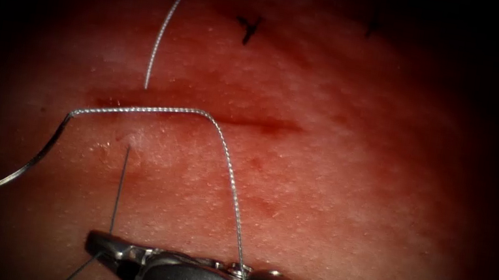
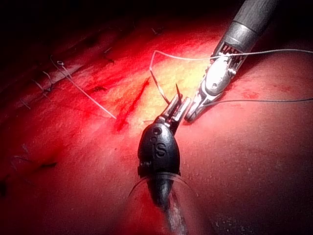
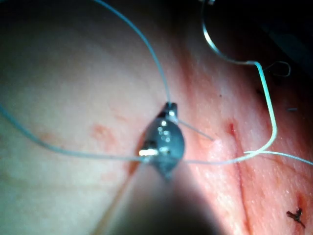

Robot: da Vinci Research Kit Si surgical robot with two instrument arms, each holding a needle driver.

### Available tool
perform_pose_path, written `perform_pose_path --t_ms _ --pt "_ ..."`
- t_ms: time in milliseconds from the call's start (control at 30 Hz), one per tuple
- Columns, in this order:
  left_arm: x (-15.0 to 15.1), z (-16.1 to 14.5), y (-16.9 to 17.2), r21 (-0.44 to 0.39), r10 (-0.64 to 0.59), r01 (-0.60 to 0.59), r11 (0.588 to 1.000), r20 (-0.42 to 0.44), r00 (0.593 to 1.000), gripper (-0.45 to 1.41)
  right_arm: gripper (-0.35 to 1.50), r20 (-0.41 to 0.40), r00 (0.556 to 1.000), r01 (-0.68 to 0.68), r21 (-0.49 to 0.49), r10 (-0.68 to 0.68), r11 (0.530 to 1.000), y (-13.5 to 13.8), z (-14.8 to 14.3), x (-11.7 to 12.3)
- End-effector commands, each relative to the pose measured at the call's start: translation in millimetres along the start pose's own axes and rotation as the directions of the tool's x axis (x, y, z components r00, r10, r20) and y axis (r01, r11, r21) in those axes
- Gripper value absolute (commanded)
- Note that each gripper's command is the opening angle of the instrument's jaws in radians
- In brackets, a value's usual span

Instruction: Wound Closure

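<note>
right tool (image 1: 108, 245) shaft cut off by frame edge, needle (image 1: 35, 157) tip lost in shadow

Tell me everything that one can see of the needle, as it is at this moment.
The needle is a thin, curved piece of dark, shiny metal. It is held over the tissue, beyond the left end of the cut and a little below it, apparently not driven in. Its upper end joins the thread, and its other end points down-left. The left gripper grips it; the right arm's tool is apart from it.
</note>
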Motion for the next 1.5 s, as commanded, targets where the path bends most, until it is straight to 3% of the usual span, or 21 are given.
perform_pose_path --t_ms 33,100,233,267,367,567,633,667,700,733,767,1000,1500 --pt "-0.5 0.6 -0.3 -0.001 0.001 -0.001 1.000 -0.002 1.000 -0.45 0.19 0.004 1.000 -0.007 -0.016 0.007 1.000 1.4 1.3 -0.1" --pt "-0.5 0.6 -0.3 -0.001 0.001 -0.001 1.000 -0.002 1.000 -0.45 0.74 0.010 1.000 -0.019 -0.032 0.019 0.999 2.8 1.9 -0.5" --pt "-0.5 0.6 -0.3 -0.001 0.001 -0.001 1.000 -0.002 1.000 -0.45 0.98 0.031 0.999 -0.033 -0.056 0.035 0.998 5.4 3.4 -2.1" --pt "-0.5 0.6 -0.3 -0.001 0.001 -0.001 1.000 -0.002 1.000 -0.45 1.13 0.038 0.999 -0.037 -0.068 0.039 0.997 6.4 4.2 -3.1" --pt "-0.5 0.6 -0.2 0.000 0.001 -0.001 1.000 -0.001 1.000 -0.45 1.23 0.054 0.998 -0.037 -0.084 0.041 0.996 7.5 5.4 -4.8" --pt "-0.4 0.6 -0.2 0.000 0.001 -0.001 1.000 -0.001 1.000 -0.45 1.26 0.072 0.997 -0.016 -0.100 0.024 0.995 8.4 7.9 -8.2" --pt "-0.4 0.6 -0.2 0.000 0.001 -0.001 1.000 -0.001 1.000 -0.45 1.20 0.082 0.996 -0.011 -0.098 0.019 0.995 8.4 8.4 -8.9" --pt "-0.4 0.5 -0.2 0.000 0.001 -0.001 1.000 -0.001 1.000 -0.45 0.93 0.081 0.997 -0.005 -0.098 0.013 0.995 8.0 8.5 -9.3" --pt "-0.4 0.5 -0.1 -0.001 0.001 -0.001 1.000 -0.001 1.000 -0.45 0.44 0.080 0.997 0.003 -0.097 0.005 0.995 7.3 8.5 -9.8" --pt "-0.3 0.4 -0.1 -0.001 0.001 -0.001 1.000 -0.001 1.000 -0.45 -0.21 0.071 0.997 0.008 -0.089 -0.002 0.996 6.6 8.2 -9.8" --pt "-0.3 0.4 -0.1 -0.001 0.000 0.000 1.000 -0.001 1.000 -0.45 -0.35 0.059 0.998 0.010 -0.078 -0.006 0.997 6.3 8.0 -9.7" --pt "-0.3 0.5 -0.2 0.000 0.000 0.000 1.000 -0.001 1.000 -0.45 -0.35 0.021 1.000 0.011 -0.041 -0.011 0.999 4.7 5.7 -7.5" --pt "-0.3 0.6 -0.2 0.000 0.001 -0.001 1.000 -0.001 1.000 -0.45 -0.35 -0.093 0.995 0.049 0.052 -0.044 0.997 -2.0 0.8 -0.6"
